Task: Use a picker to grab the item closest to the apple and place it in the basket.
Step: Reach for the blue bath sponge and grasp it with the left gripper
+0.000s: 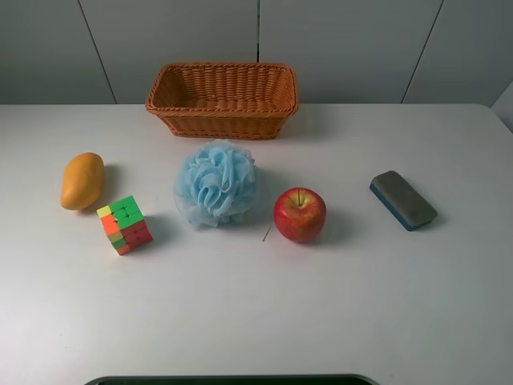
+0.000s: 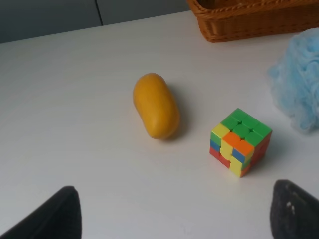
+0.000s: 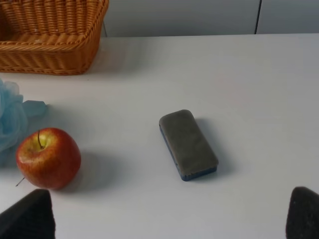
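A red apple (image 1: 300, 214) sits right of the table's middle; it also shows in the right wrist view (image 3: 48, 158). A light blue bath pouf (image 1: 216, 184) lies just left of it, almost touching, and its edge shows in both wrist views (image 2: 299, 84) (image 3: 11, 117). The wicker basket (image 1: 222, 99) stands at the back centre, with nothing visible inside. My left gripper (image 2: 172, 219) is open, above the table in front of the mango and the cube. My right gripper (image 3: 164, 219) is open, in front of the apple and the eraser. Neither gripper shows in the exterior view.
A yellow mango (image 1: 82, 180) (image 2: 156, 105) lies at the far left with a colourful puzzle cube (image 1: 125, 224) (image 2: 240, 142) next to it. A grey and blue board eraser (image 1: 402, 200) (image 3: 188, 144) lies at the right. A grey wall stands behind the table.
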`<state>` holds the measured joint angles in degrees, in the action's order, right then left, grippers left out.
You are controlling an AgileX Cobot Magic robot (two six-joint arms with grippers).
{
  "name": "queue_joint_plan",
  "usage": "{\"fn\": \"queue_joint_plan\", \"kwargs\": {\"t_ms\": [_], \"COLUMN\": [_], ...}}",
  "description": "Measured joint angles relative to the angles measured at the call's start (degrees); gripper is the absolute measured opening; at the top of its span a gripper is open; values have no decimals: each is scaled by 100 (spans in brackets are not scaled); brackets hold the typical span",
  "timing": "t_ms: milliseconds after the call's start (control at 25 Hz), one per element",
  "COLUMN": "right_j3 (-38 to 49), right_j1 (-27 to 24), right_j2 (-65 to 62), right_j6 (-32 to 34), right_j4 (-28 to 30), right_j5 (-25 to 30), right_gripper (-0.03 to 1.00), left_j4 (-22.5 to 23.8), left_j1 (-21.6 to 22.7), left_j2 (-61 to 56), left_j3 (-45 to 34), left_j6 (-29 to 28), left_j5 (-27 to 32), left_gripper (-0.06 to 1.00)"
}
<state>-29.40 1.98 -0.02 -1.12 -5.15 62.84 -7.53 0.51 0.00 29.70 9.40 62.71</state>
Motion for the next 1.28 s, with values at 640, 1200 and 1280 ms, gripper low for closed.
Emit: {"fn": "queue_joint_plan", "kwargs": {"t_ms": [640, 1200, 1280], "right_j3": [0, 0, 0], "right_j1": [0, 0, 0], "right_j2": [0, 0, 0], "right_j6": [0, 0, 0], "right_j4": [0, 0, 0], "right_j5": [0, 0, 0], "right_gripper": [70, 70, 70], "left_j4": [382, 577, 613], "left_j1": [0, 0, -137], "left_j2": [65, 4494, 5239], "left_j3": [143, 2508, 2771], "left_j6": [-584, -729, -772], "left_j5": [92, 540, 520], "left_gripper": [73, 73, 73]}}
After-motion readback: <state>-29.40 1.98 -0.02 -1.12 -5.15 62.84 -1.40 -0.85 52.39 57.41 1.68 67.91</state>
